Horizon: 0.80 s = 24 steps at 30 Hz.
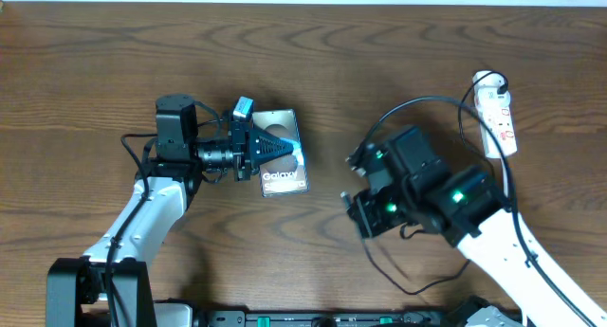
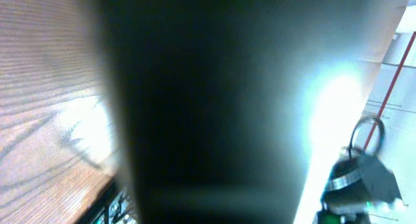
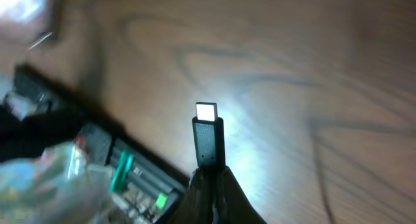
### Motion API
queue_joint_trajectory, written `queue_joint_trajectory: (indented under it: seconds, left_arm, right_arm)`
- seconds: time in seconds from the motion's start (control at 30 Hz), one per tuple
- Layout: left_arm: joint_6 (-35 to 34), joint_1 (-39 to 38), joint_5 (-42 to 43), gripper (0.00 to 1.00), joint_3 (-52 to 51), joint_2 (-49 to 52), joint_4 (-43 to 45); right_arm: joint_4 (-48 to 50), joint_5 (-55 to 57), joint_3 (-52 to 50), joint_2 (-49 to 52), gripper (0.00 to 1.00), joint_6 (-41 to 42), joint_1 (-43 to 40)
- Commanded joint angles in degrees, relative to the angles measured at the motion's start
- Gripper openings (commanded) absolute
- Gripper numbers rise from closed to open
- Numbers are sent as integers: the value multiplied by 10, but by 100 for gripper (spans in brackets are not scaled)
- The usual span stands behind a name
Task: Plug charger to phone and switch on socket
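Charger [image 3: 208, 143] pinched, phone [image 1: 285, 180] gripped.
We see the plug tip jutting from our right gripper [image 3: 209, 175], clamped on it, apart from the phone that our left gripper [image 1: 275, 147] clamps. The socket [image 1: 498, 114] lies far right.

The one word that can be read is "Galaxy", in white letters on the silvery face of the phone [image 1: 285, 180], seen in the overhead view near the phone's lower edge. The white socket [image 1: 497, 114] carries small red marks, but they are too small to read. Both wrist views are too blurred to show any lettering.
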Motion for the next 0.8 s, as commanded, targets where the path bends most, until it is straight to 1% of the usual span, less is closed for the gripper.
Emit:
queue_joint_trajectory:
  seconds: [0.0,0.1,0.17,0.27,0.4,0.47,0.63,0.77]
  left_arm:
    - [8,1,-2,7,7,-3,17]
    - [35,1,-3,8,7,-3,43]
    - [40,1,-17,7,7,-3,46]
    - [45,-5,-69,8,7,-3,46]
    - [48,-32,-124,7,7,-3,53]
    - [42,-50,-132,7,7,-3,76]
    - [0,-88,-165,7,7,-3,141]
    - [-15,-95,-171,8,7,-3,160]
  right_arm:
    - [13,-16,4,0,1,21,44]
    - [29,-16,4,1,1,35,62]
    - [32,-16,4,1,1,39,63]
    - [35,-13,4,1,1,40,63]
    - [39,-10,4,1,1,41,63]
    - [39,-7,4,1,1,41,63]
    - [36,-9,4,1,1,56,63]
    - [37,-8,3,1,1,57,62]
